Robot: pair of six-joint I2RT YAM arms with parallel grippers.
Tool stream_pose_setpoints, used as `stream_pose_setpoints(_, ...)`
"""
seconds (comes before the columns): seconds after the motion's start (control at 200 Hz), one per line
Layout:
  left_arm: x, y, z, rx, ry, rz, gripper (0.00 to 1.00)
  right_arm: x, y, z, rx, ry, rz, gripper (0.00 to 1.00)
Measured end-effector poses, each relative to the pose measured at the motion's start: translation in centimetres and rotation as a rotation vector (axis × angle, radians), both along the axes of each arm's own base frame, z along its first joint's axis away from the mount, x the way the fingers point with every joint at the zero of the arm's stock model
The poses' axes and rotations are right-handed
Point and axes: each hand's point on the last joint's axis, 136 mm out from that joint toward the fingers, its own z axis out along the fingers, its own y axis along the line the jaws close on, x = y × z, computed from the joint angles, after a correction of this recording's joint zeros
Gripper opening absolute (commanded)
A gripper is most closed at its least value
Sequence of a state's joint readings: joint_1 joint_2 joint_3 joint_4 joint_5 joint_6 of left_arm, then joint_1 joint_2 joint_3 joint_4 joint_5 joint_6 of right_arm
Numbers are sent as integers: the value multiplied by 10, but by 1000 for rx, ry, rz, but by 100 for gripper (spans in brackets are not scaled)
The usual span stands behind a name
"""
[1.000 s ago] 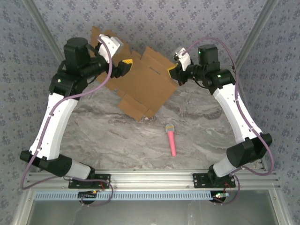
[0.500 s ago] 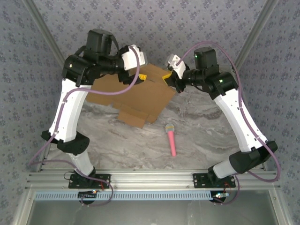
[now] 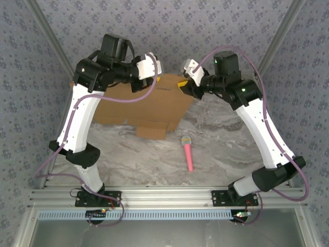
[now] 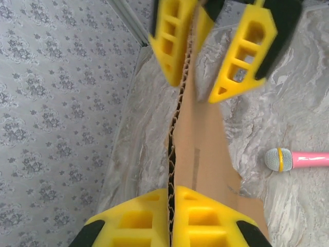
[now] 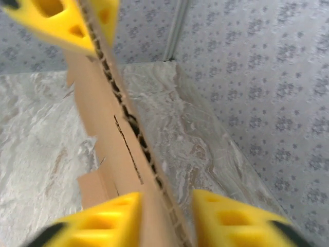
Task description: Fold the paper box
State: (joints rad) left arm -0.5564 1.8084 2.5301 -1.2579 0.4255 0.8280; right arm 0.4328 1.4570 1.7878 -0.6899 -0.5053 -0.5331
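Cardboard sheet (image 3: 149, 105) is at the far middle of the bench (image 3: 123, 154), plain brown w/ flaps & slits, still an open sheet and not a box shape. One small flap juts toward the arms' side. The far edge runs btw the two hands and looks raised off the marble top. Can't tell if the near flap touches the bench. Left hand (image 4: 172, 198) is clamped on the sheet: in its wrist view both yellow pads (image 4: 205, 216) press together on the corrugated edge, no gap. Right hand (image 5: 167, 218) stands apart, straddling the same edge further along. In its own wrist view the cardboard lies against one yellow finger (image 5: 110, 221), while the other finger sits clear of it w/ bare bench showing in the gap. Left wrist view shows the same from the opp. end: one right finger right against the edge, the other well off to the side. From above, the two hands sit near each other over the sheet's far right part, arms arched in from both sides. Pink toy mic (image 3: 187, 153) lies on the bench nearer the arms, just beyond the sheet's near right corner, apart from it, grey head pointing toward the cardboard. Patterned blue-grey walls (image 3: 205, 25) close in the bench.
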Motion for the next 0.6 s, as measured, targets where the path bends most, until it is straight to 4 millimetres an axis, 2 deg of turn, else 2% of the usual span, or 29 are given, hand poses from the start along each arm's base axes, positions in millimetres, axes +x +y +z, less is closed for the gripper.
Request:
stream_pose_setpoints(0.06, 2, 2, 0, -3, 6, 15, 0, 2, -4, 7, 29, -2, -27, 72)
stream_pose_setpoints(0.1, 5, 5, 0, -6, 11, 28, 0, 3, -10, 14, 56, -14, -40, 76)
stream_pose_setpoints(0.265, 16, 23, 4, -65, 75, 87, 0, 1, -62, 30, 188, -50, -133, 82)
stream_pose_setpoints(0.315, 17, 30, 8, -95, 96, 102, 0, 0, -70, 29, 216, -62, -134, 83)
stream_pose_setpoints(0.455, 13, 48, 29, -195, 126, 121, 0, 9, -64, 6, 272, -25, -63, 83)
stream_pose_setpoints(0.6, -3, 57, 53, -292, 140, 101, 0, 39, -47, -45, 311, 86, 1, 83)
